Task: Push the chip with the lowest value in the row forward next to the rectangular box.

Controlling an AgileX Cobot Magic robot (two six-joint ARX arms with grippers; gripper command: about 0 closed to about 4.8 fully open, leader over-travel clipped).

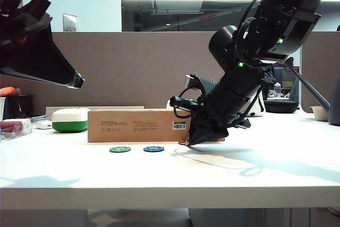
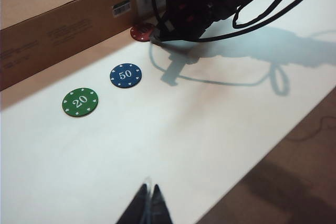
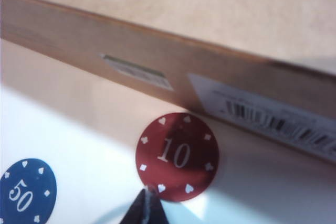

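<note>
The small round red "10" chip (image 3: 177,157) is seen almost against the long brown cardboard box (image 3: 157,56), the clenched right end effector (image 3: 148,208) touching its box-far edge, while the clenched left end effector (image 2: 148,205) is held well away.

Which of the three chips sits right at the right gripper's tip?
The red 10 chip, beside the cardboard box. The right gripper touches its edge; the blue 50 and green 20 lie apart.
</note>
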